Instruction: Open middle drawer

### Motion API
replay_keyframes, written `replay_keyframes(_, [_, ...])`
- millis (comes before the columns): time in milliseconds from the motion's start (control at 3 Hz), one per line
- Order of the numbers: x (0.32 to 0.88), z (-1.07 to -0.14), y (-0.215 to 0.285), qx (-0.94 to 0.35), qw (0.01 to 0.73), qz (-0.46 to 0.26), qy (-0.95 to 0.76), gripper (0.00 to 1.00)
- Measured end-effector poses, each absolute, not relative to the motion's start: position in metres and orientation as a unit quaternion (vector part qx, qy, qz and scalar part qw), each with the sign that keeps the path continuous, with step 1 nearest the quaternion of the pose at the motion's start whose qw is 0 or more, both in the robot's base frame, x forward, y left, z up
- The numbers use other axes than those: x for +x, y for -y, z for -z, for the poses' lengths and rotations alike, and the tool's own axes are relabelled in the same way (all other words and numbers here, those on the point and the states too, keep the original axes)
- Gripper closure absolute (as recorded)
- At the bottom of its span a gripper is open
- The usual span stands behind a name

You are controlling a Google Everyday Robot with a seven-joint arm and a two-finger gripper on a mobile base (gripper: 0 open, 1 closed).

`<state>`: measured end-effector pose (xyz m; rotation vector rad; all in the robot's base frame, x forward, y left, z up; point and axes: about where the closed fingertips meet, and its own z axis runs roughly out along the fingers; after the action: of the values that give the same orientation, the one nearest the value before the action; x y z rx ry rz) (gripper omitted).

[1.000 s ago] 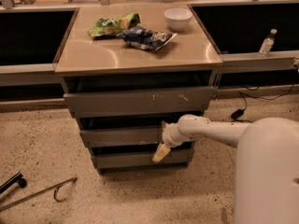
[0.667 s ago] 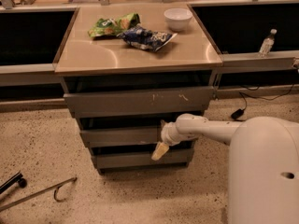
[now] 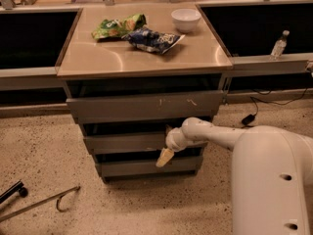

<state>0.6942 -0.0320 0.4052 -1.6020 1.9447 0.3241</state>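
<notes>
White glossy robot body (image 3: 271, 180) fills the lower right. Its smooth rounded arm (image 3: 215, 133) reaches left to the desk's front face. Beige desk top (image 3: 142, 60) is flat with a slight sheen. Three matte grey metal fronts stack under its front edge. The top drawer (image 3: 122, 107) is widest and scratched. The middle drawer (image 3: 122, 143) sits just below, plain and flat, and looks barely out, so the pull seems hardly begun. The bottom drawer (image 3: 137, 168) is narrowest. The gripper (image 3: 166, 153) moves in front of the middle front, right of centre, its cream end angled down, likely to hook and pull. Closed or not: open. Crinkly green bag (image 3: 117, 26) and blue bag (image 3: 154, 39) lie mid-top toward the back edge. A round white bowl (image 3: 186, 18) is near the back right corner.
</notes>
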Motion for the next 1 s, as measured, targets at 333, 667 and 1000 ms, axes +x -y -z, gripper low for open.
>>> replay_keyframes(333, [0.705,-0.400,0.015,-0.616,0.298,-0.130,-0.717,0.00])
replay_keyframes(667, [0.704,-0.401,0.015,-0.616,0.298,-0.130,-0.717,0.00])
replay_keyframes(1000, [0.692,-0.403,0.010,-0.622,0.273,-0.162,-0.715,0.00])
